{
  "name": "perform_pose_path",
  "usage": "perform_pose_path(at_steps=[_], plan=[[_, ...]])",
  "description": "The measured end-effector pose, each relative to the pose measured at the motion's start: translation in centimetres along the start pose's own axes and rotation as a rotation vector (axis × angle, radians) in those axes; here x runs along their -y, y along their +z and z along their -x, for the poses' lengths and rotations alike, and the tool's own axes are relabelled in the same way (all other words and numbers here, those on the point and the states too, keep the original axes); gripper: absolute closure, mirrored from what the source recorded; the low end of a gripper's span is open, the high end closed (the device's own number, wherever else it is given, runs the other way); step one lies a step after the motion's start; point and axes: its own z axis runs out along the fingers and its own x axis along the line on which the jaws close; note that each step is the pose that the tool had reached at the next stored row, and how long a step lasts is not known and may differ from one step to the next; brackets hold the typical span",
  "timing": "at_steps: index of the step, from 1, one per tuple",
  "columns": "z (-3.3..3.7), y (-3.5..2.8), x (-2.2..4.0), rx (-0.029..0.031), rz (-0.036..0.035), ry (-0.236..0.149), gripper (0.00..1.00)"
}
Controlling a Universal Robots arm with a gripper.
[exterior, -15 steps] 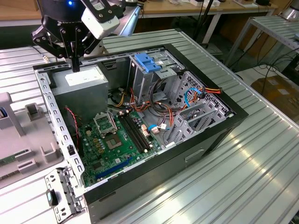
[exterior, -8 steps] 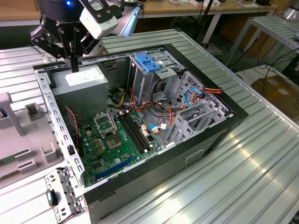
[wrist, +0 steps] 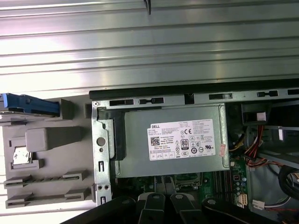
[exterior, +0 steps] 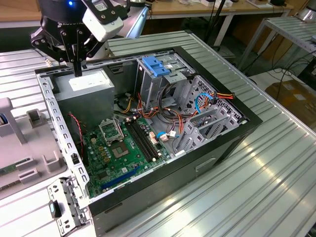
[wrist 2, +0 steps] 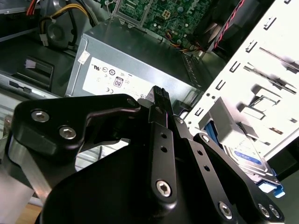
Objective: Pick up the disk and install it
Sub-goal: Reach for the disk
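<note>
Ribbed metal tabletop (exterior: 276, 173) carries an open computer case (exterior: 249, 123) lying on its side, with workbenches and cables in the background. At the upper left of the exterior view the arm reaches down from above with its wrist roughly vertical. The gripper (exterior: 78, 68) points straight down over the rear corner of the case, its tips just above the grey power supply (exterior: 86, 81). The two black fingers are pressed together with nothing between them; in the second wrist view they (wrist 2: 159, 93) also meet as one narrow tip over the power supply's label.

The disk (wrist: 29, 104) is not in the case. It rests in a grey fixture tray (wrist: 46, 158) just beside the case's perforated metal edge, well apart from the gripper. In the second wrist view its silver body (wrist 2: 245, 156) and blue carrier show past the gripper's linkage.

Inside the case, a blue bracket (exterior: 155, 65) sits atop the drive cage, and the green motherboard (exterior: 118, 148) lies toward the lower left of the exterior view.
</note>
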Motion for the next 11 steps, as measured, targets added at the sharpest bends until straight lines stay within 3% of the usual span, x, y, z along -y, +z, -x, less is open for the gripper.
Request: perform_pose_path(at_steps=[11], plan=[[-0.21,-0.01,0.01,0.0,0.0,0.0,0.89]])
